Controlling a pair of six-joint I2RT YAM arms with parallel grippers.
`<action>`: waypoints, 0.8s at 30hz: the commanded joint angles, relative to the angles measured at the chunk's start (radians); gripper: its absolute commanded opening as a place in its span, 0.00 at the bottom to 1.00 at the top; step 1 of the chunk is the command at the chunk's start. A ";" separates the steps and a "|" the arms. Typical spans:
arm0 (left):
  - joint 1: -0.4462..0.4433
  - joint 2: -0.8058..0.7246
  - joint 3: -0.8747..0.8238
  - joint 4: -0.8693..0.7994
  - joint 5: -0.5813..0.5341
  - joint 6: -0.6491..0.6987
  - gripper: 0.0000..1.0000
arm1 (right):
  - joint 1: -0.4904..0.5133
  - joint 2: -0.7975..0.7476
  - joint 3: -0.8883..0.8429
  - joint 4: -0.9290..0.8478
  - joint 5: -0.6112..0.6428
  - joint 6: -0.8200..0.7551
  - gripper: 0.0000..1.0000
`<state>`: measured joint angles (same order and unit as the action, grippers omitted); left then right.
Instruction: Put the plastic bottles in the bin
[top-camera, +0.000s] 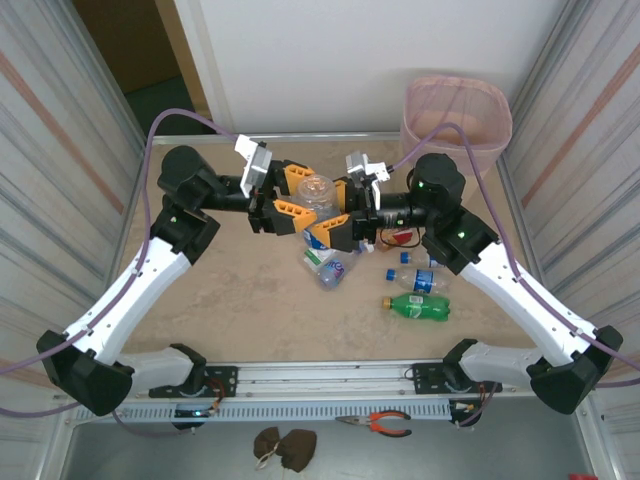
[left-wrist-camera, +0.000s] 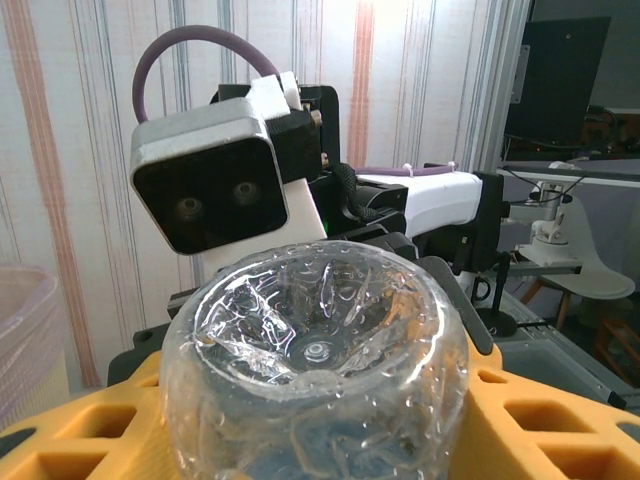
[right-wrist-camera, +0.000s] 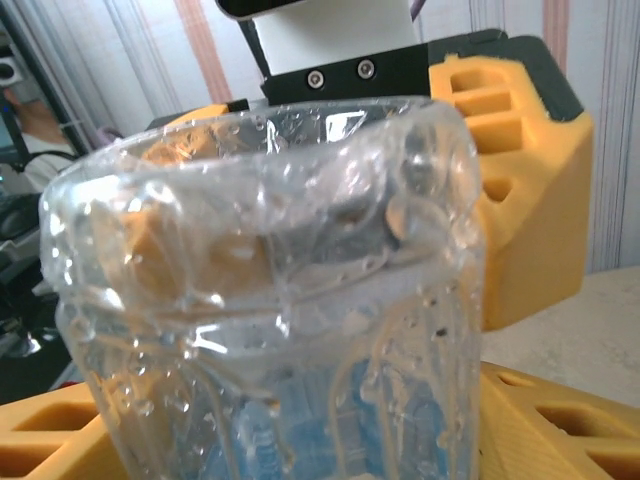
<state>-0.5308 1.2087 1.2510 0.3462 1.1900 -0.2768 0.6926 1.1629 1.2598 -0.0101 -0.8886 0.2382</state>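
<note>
Clear plastic bottle (top-camera: 317, 192) is hanging over the far middle of the table (top-camera: 250, 310) right now, and you're sitting with a gripper on each side of it. It's riding upside down, with its long axis pretty much straight up and down. The lumpy petal base is pointing at the ceiling and something blue, probably the label (right-wrist-camera: 300, 430), is showing lower down. The plastic is looking crinkled and dented, with droplets beading on it, so I'm guessing it's going to squash a bit under the pads. Your left gripper (top-camera: 302, 193) is sitting on the left side of it and clamping it, yellow fingers (left-wrist-camera: 70, 430) pressing both flanks just under the base. Your right gripper (top-camera: 338, 208) is reaching in from the right with its jaws straddling the same bottle. I honestly can't tell whether they're biting or just standing around it. What the next move is hanging on is the bin (top-camera: 490, 150). It's sitting by the far right corner of the table, so it's lying to the right of the bottle and your right arm is clearly the nearer one. It's looking like a handoff to me, so I'd be making sure the right side is gripping firmly before the left is letting go. The other bottles, including a green bottle (top-camera: 415, 307), are lying on the table near the right arm.
</note>
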 joint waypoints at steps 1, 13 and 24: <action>-0.003 -0.015 0.028 -0.011 0.009 0.028 0.49 | 0.009 -0.029 0.031 -0.013 0.001 -0.017 0.66; 0.003 -0.097 -0.026 -0.089 -0.194 0.111 0.73 | 0.010 -0.037 0.040 -0.018 0.058 -0.007 0.58; 0.019 -0.231 -0.149 -0.135 -0.439 0.146 0.82 | -0.133 -0.024 0.126 -0.174 0.261 -0.024 0.55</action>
<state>-0.5182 0.9966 1.1194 0.2317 0.8261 -0.1570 0.6174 1.1454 1.3346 -0.1310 -0.7025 0.2241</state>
